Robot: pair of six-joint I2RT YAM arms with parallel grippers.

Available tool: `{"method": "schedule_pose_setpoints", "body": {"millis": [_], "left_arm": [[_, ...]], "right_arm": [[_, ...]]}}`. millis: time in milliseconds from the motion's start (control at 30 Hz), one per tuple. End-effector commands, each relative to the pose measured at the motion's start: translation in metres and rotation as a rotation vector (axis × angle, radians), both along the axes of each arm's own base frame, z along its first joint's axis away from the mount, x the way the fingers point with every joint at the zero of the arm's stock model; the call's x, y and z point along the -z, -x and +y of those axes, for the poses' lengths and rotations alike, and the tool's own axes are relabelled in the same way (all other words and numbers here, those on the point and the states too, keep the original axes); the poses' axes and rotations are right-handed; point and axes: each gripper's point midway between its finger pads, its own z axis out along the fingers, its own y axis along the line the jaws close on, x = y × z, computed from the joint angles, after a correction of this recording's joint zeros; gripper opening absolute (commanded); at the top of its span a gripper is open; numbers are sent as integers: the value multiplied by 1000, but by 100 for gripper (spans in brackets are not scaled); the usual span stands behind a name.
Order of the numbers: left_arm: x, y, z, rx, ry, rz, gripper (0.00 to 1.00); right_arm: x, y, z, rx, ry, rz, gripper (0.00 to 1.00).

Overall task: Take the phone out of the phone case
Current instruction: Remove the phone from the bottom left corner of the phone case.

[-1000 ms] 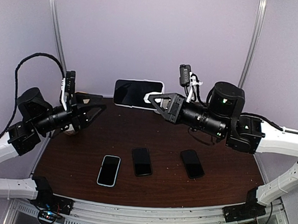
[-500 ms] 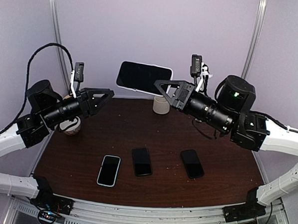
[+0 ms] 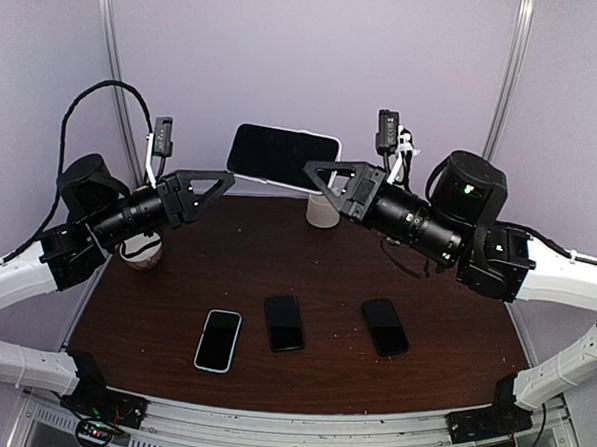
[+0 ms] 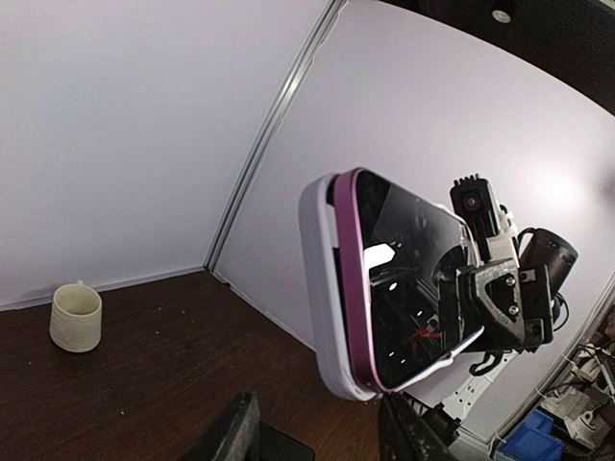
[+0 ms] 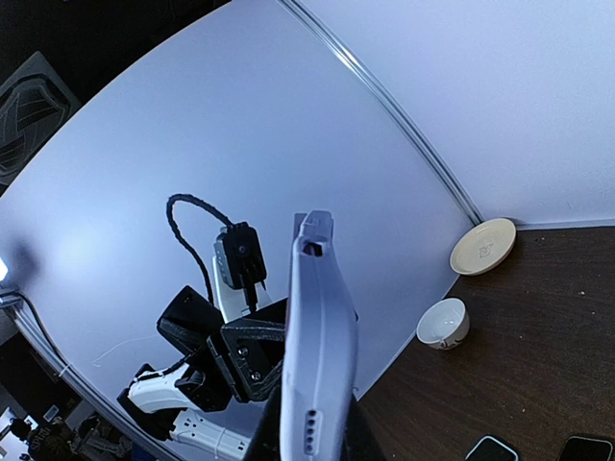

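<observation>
- Along the near edge of the table (image 3: 226, 270) three loose handsets lie flat in a row: a light-blue-cased phone (image 3: 218, 340) on the left, a black phone (image 3: 284, 322) in the middle, and a second black phone (image 3: 385, 326) on the right.
- At the left edge of the table stands a small white bowl (image 3: 140, 250).
- The left end effector (image 3: 221, 182) hangs above the table's left side. Its fingers are apart with nothing between them, and it points at the free end of the raised handset without touching it.
- The right end effector (image 3: 313, 172) is clamped tight on the other end of the phone case (image 4: 322, 279).
- The phone (image 3: 282, 155) sits in that white case, screen dark, with a magenta rim showing along the seam. Both are held up in the air above the far edge, between the two arms.
- Beneath it, near the far edge, stands a ribbed cream cup (image 3: 322, 211).
- A cream dish (image 5: 482, 246) lies at the far left corner, by the wall.
</observation>
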Motion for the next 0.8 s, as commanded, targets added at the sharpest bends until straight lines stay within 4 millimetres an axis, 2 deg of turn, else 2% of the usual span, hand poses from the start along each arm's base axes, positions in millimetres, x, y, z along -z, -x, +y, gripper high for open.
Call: {"method": "schedule_pose_setpoints", "body": {"millis": [0,467,767], "left_arm": [[-33,7,4,18,70,-73,45],[-37,-1,6,-29,76,-100,46],[-33,-8,9,-83,32,-120,46]], "right_arm": [[-51,8,-10,-21,-130,-69,0],[-45,26,21,-196,-77,-54,0],[-42,45,38,-341,-48,-35,0]]}}
